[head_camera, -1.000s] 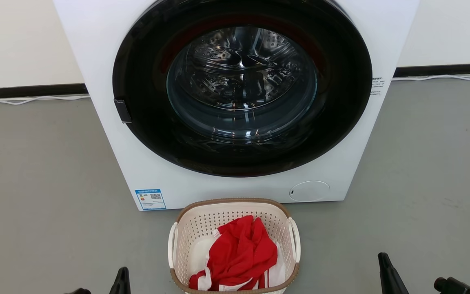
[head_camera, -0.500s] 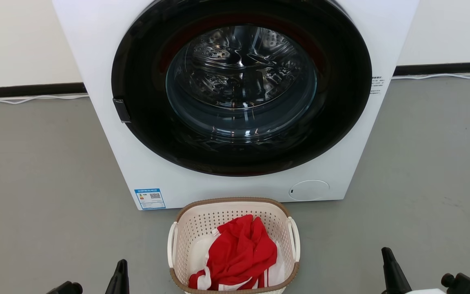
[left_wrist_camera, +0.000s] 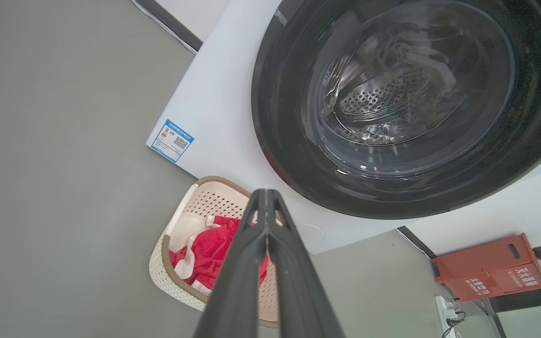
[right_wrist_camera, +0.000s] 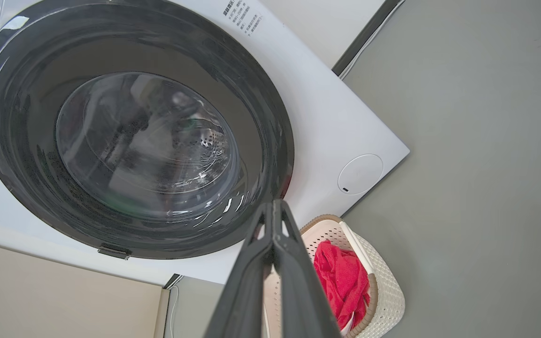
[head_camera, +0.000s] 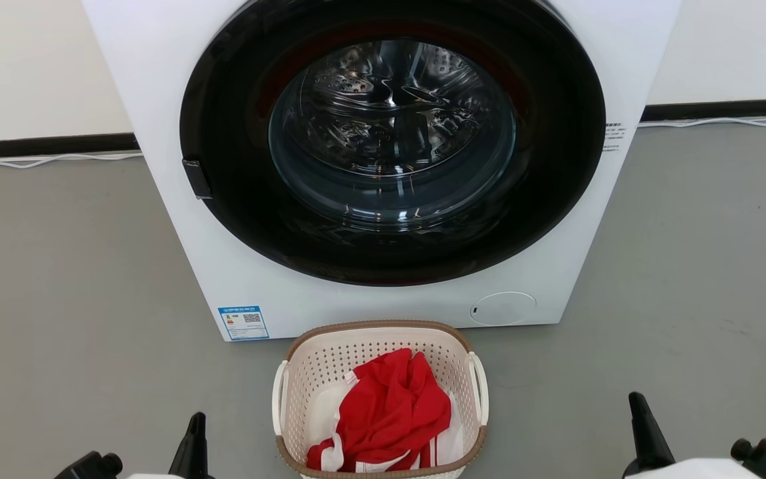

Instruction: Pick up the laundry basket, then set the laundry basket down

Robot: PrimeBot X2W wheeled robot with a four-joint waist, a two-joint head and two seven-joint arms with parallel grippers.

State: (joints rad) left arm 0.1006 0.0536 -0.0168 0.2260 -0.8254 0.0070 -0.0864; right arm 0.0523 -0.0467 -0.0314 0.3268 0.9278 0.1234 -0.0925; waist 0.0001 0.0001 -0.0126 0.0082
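Observation:
The laundry basket [head_camera: 322, 364], cream-white and perforated with a brown rim and white loop handles, stands on the grey floor just in front of the washing machine. A red and white garment [head_camera: 391, 412] lies crumpled inside it. My left gripper [head_camera: 195, 432] hangs low to the basket's left, well apart from it, fingers pressed together with nothing held. My right gripper [head_camera: 643, 419] is farther off on the basket's right, also shut and empty. The left wrist view shows the shut left gripper [left_wrist_camera: 266, 199] over the basket [left_wrist_camera: 167, 279]; the right wrist view shows the right gripper [right_wrist_camera: 275, 209] beside the basket [right_wrist_camera: 388, 293].
A white front-loading washing machine [head_camera: 157, 133] with its round dark glass door [head_camera: 393, 133] shut rises directly behind the basket. A white cable [head_camera: 44, 161] runs along the wall base. A red crate [left_wrist_camera: 491, 270] and a power strip [left_wrist_camera: 449, 312] lie off to one side.
Both grippers have crept a little upward in the head view, the right one also drifting outward. The camera has shifted slightly. The basket has stayed on the floor.

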